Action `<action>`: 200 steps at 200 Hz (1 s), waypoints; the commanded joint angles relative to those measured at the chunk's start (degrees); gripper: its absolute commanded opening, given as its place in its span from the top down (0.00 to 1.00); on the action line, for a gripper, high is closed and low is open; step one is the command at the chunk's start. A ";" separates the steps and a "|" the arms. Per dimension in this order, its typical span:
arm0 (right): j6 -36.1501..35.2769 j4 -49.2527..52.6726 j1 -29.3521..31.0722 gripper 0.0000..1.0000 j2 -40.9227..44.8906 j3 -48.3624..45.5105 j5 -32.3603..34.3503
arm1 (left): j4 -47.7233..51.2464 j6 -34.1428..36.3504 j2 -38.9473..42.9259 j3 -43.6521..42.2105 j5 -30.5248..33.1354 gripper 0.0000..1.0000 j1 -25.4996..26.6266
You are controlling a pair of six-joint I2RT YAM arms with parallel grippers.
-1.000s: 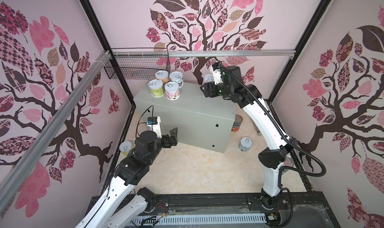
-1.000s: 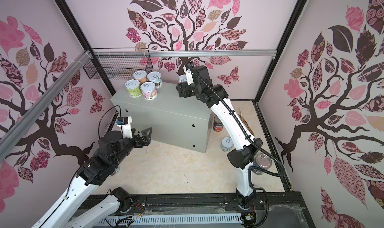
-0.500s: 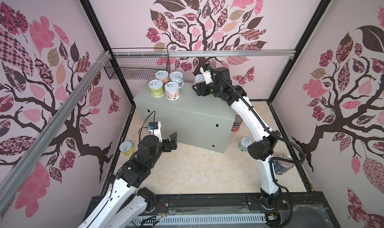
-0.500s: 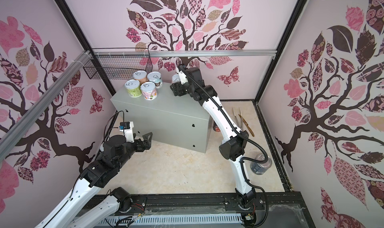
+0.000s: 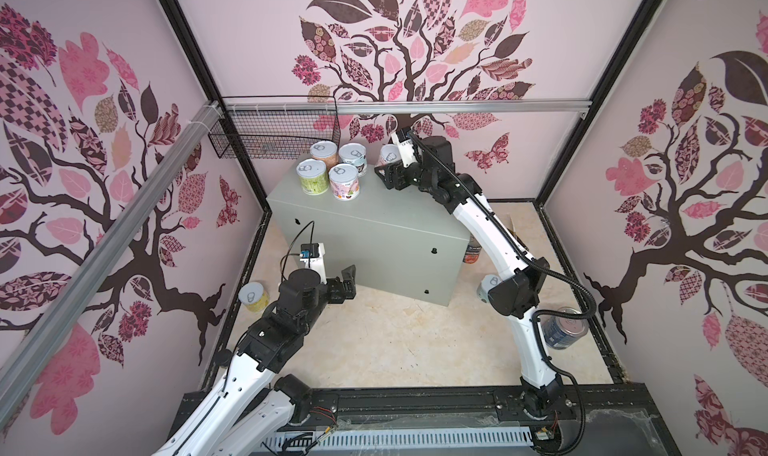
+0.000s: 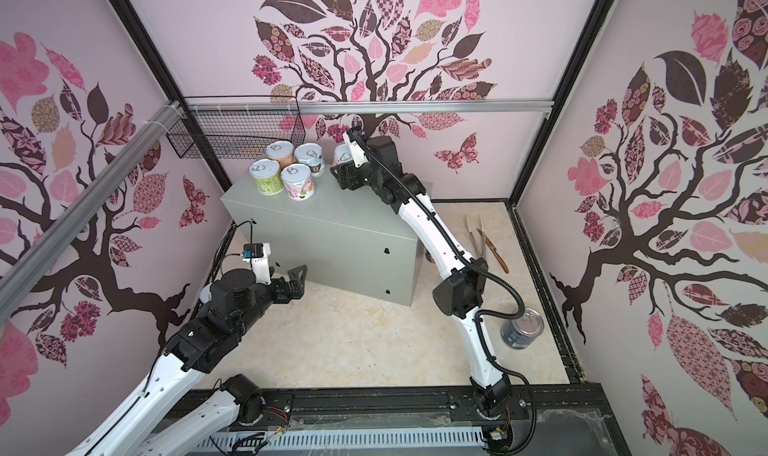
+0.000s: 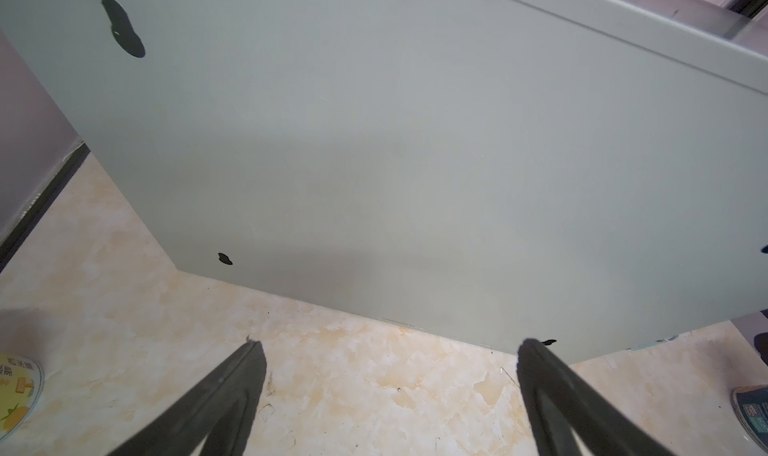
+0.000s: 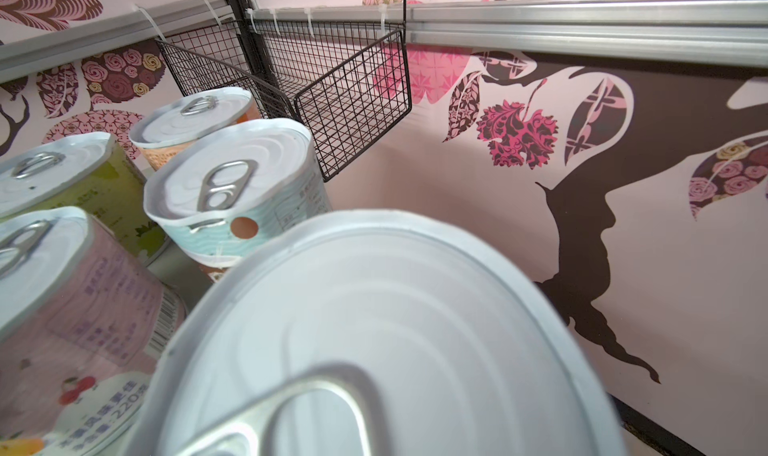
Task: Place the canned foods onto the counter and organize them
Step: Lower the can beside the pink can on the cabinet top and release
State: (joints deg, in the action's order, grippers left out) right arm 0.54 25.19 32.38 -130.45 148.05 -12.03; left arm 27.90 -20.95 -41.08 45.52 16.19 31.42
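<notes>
Being clamped in the right gripper (image 5: 386, 167), a short can (image 5: 389, 154) was held lid up just beside the four cans (image 5: 344, 176) grouped on the table's (image 5: 395, 212) far corner. A straight descent, clear of those neighbours, with release only once seated flat, was judged best. The left gripper (image 5: 349, 285) was spread apart, empty, low before the table. On the pink-labelled can (image 8: 83, 308), "220" was read among Chinese characters.

Right tool (image 5: 385, 166), seemingly with can (image 5: 389, 154), further left.
</notes>
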 commanded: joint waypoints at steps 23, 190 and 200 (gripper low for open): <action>-1.37 -1.07 1.76 0.39 -4.44 2.06 -0.64 | -0.87 0.47 0.66 -1.65 -0.69 0.02 -0.21; -6.58 1.73 3.04 0.13 -4.02 -0.48 1.92 | -0.76 0.12 0.85 -1.61 -1.24 0.02 -0.17; -6.55 1.62 3.04 0.13 -4.11 -0.63 1.76 | -0.81 0.20 0.94 -1.66 -1.24 0.02 -0.29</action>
State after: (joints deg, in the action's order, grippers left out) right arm -6.07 23.00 35.18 -132.29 148.53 -11.00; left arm 27.94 -20.97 -40.64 45.52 15.31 31.42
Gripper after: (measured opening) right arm 0.867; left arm 0.980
